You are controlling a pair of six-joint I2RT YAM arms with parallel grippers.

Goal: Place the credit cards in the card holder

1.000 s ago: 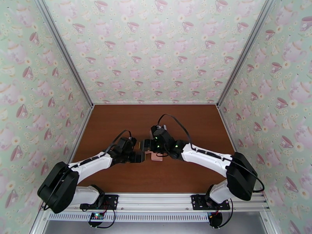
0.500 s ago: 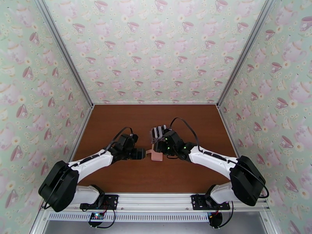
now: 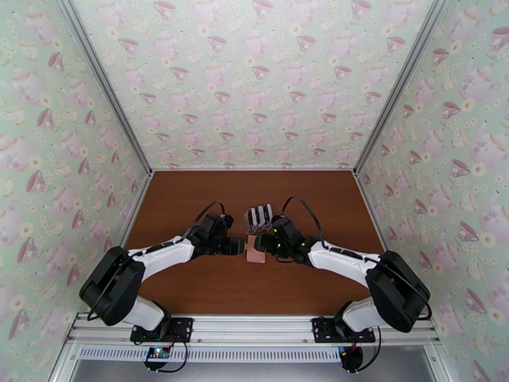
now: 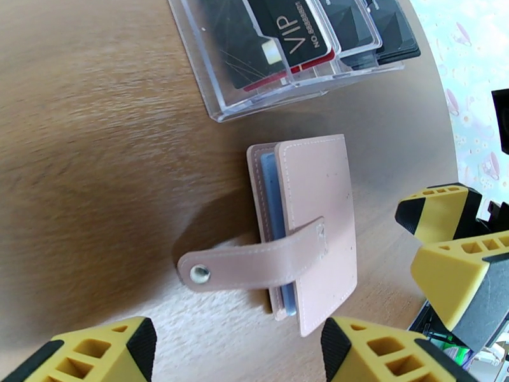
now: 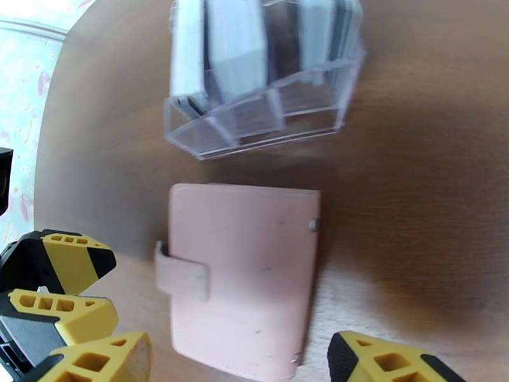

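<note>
The pink card holder (image 3: 256,251) lies folded on the table, its snap tab (image 4: 245,267) undone and sticking out sideways. A blue-grey inner edge shows along its side (image 4: 270,205). Just behind it, the credit cards (image 4: 280,39), black ones with one marked VIP, stand in a clear rack (image 3: 259,215). My left gripper (image 3: 240,247) is open at the holder's left edge, its fingers (image 4: 95,354) wide apart just short of the tab. My right gripper (image 3: 266,243) is open at the holder's right edge, its fingers (image 5: 407,361) spread beside the holder (image 5: 245,275). Neither gripper holds anything.
The clear rack (image 5: 261,84) sits close behind the holder, near both sets of fingertips. The two grippers face each other a holder's width apart. Brown tabletop (image 3: 191,198) stretches to patterned walls at the left, right and back.
The left gripper has moved right, up to the holder's edge. The right gripper has come off the rack and holder and drawn down to the holder's right side, uncovering the rack.
</note>
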